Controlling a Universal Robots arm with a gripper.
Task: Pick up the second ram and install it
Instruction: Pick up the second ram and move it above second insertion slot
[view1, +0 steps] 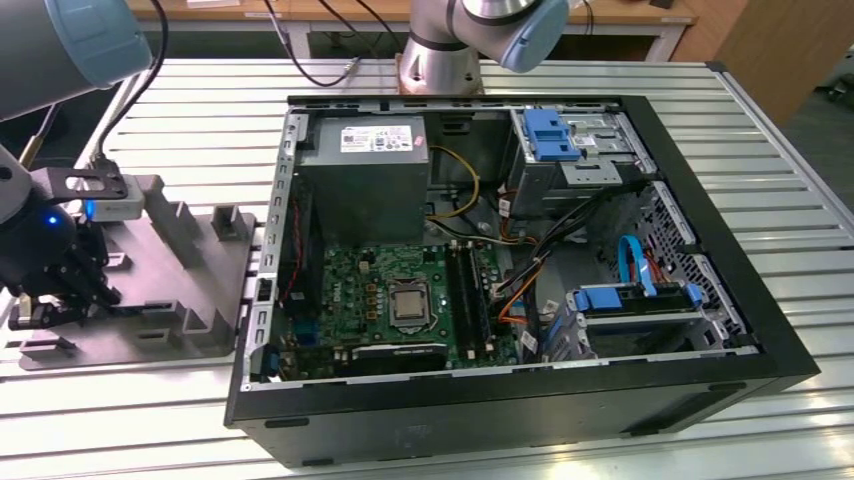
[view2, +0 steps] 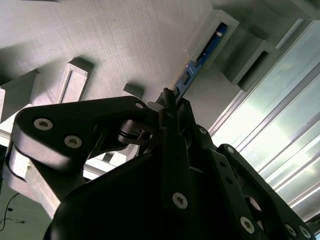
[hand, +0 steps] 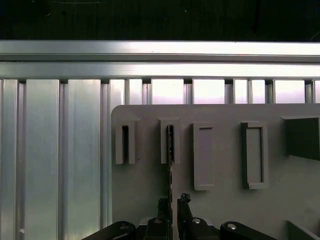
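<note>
Gripping the second ram (view2: 192, 72) at its near end: the gripper (view2: 169, 98) has its black fingers (view2: 175, 150) clenched on the stick's two faces, as seen in the second wrist view. The blue board runs from the fingertips to a grey slotted block (view2: 215, 37), and its far end sits inside that block's slot.

In the first wrist view the stick (hand: 170, 167) shows edge-on, a thin dark line between the fingers and the slotted block (hand: 170, 142). That block is one of a row of raised blocks on a grey fixture plate (hand: 225, 215).

In the exterior view the fixture plate (view1: 187, 345) lies flat on the slatted metal table (view1: 787, 150), near the table's edge on the exterior view's left. The gripper (view1: 60, 300) is low over the plate's outer end, and I cannot make out the stick beneath it there.

An open black computer case (view1: 534, 405) lies on its side just beside the plate, toward the table's middle. Its green motherboard (view1: 387, 280) faces up.
</note>
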